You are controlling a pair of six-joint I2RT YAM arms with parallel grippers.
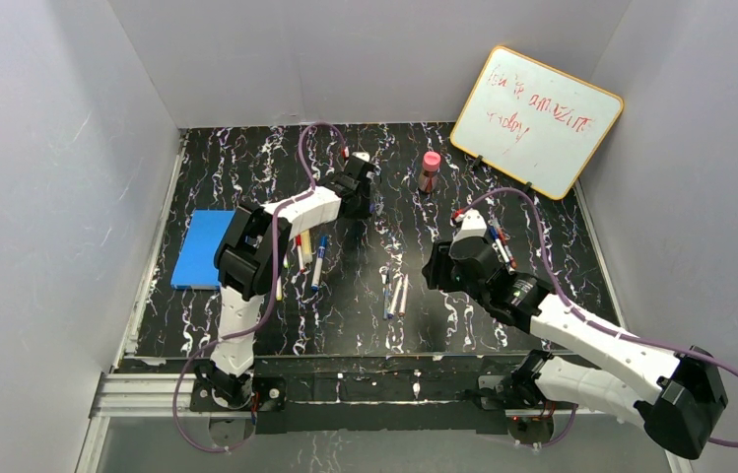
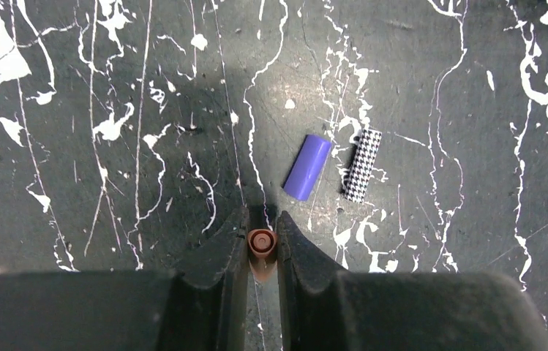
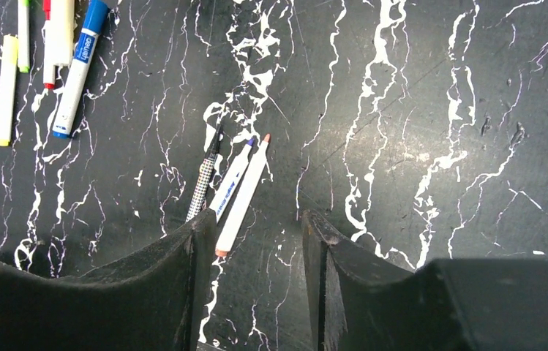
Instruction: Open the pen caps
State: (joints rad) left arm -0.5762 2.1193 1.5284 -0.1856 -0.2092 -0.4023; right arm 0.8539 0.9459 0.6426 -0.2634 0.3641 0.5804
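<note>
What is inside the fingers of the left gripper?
A small brownish-orange pen cap, pinched between the two fingers, hollow end toward the camera. Its far end is covered by the fingers, so its length cannot be seen.

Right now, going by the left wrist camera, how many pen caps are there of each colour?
Purple cap: 1
Black-and-white checked cap: 1
Brownish-orange cap, pinched in the left gripper: 1
Total: 3
</note>
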